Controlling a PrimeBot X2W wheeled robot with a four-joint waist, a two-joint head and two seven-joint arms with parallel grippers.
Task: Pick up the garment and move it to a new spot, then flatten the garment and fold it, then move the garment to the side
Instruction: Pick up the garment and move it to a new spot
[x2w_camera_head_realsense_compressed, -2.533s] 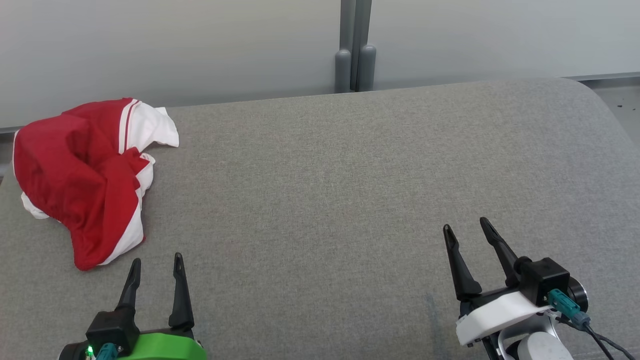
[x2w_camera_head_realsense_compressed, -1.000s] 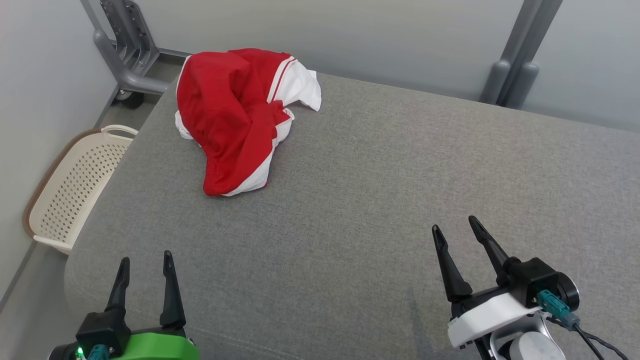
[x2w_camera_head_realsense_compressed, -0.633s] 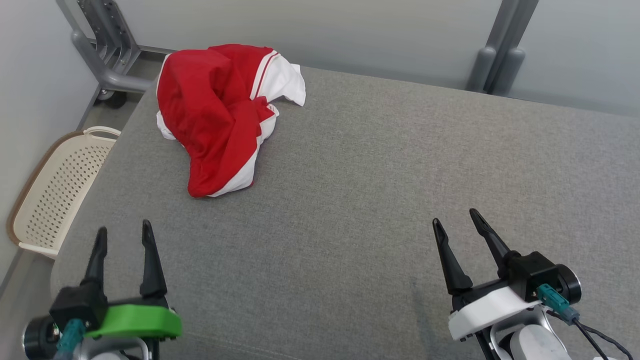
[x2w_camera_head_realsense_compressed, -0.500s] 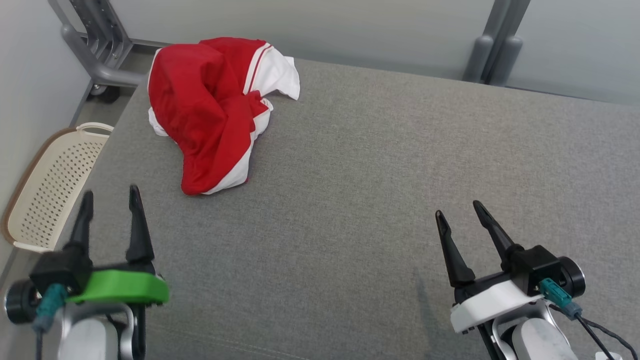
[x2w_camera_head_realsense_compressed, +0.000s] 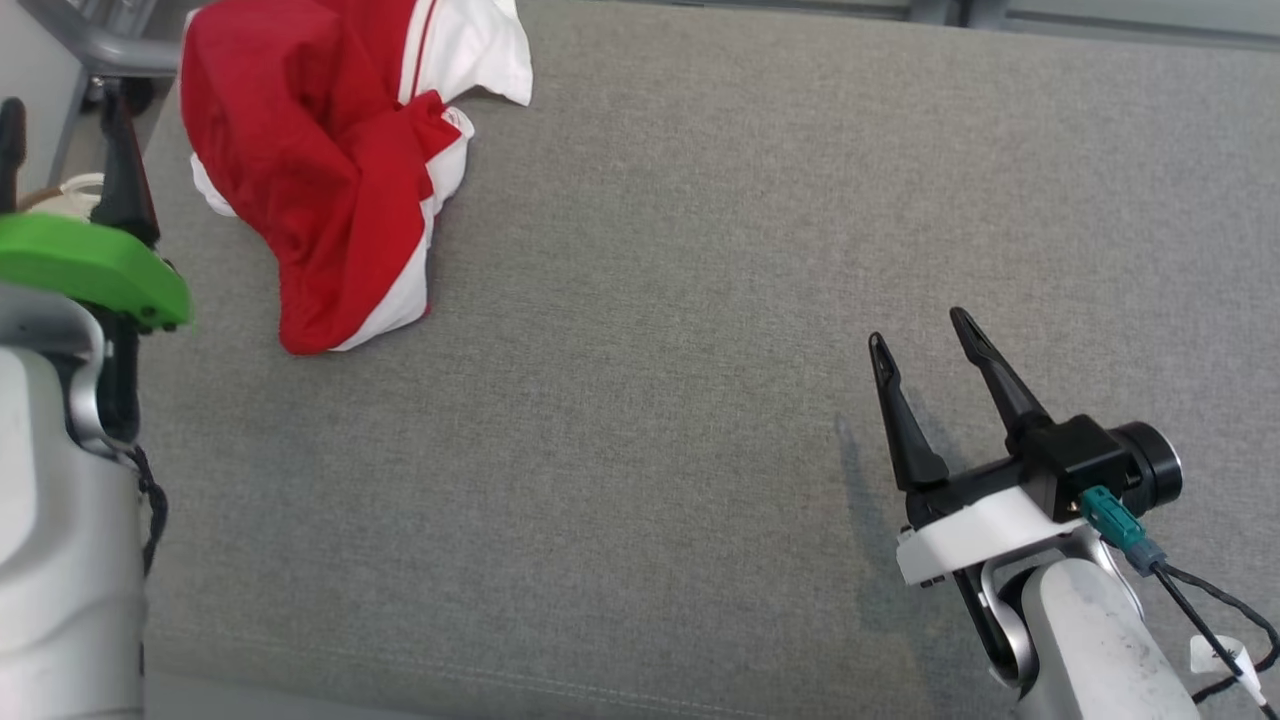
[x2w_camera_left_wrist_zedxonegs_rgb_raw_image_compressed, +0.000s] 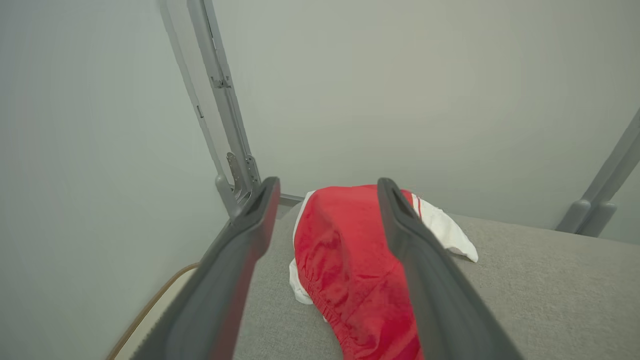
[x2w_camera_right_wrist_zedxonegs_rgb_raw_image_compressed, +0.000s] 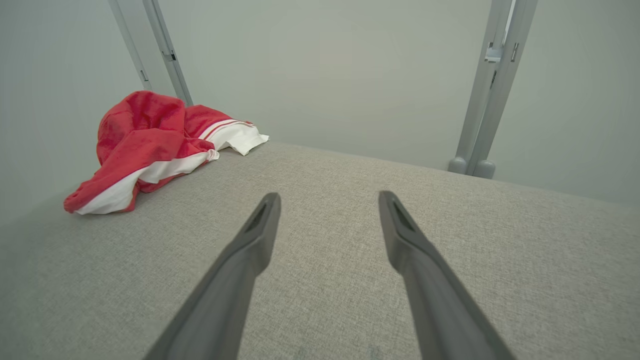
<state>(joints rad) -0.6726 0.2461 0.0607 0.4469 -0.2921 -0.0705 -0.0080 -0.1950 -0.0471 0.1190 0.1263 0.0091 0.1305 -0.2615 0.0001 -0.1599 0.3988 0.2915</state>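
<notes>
A crumpled red and white garment (x2w_camera_head_realsense_compressed: 320, 170) lies at the far left corner of the grey padded table (x2w_camera_head_realsense_compressed: 700, 300). In the left wrist view the garment (x2w_camera_left_wrist_zedxonegs_rgb_raw_image_compressed: 350, 280) sits ahead, framed between my two dark fingers. My left gripper (x2w_camera_head_realsense_compressed: 62, 110) hangs open at the left edge of the head view, raised above the table, just left of the garment and apart from it. My right gripper (x2w_camera_head_realsense_compressed: 917, 335) stands open over bare table at the lower right, far from the garment (x2w_camera_right_wrist_zedxonegs_rgb_raw_image_compressed: 150, 145). Neither gripper holds anything.
Grey metal posts (x2w_camera_right_wrist_zedxonegs_rgb_raw_image_compressed: 482, 100) and a pale wall (x2w_camera_right_wrist_zedxonegs_rgb_raw_image_compressed: 325, 65) stand behind the table. A post foot (x2w_camera_head_realsense_compressed: 100, 45) sits on the floor past the table's left corner. A basket rim (x2w_camera_head_realsense_compressed: 65, 190) peeks out behind my left gripper.
The head camera has tilted down, so the whole picture shifted. My left gripper has risen and moved forward toward the garment. The right gripper has edged forward. The garment lies unchanged.
</notes>
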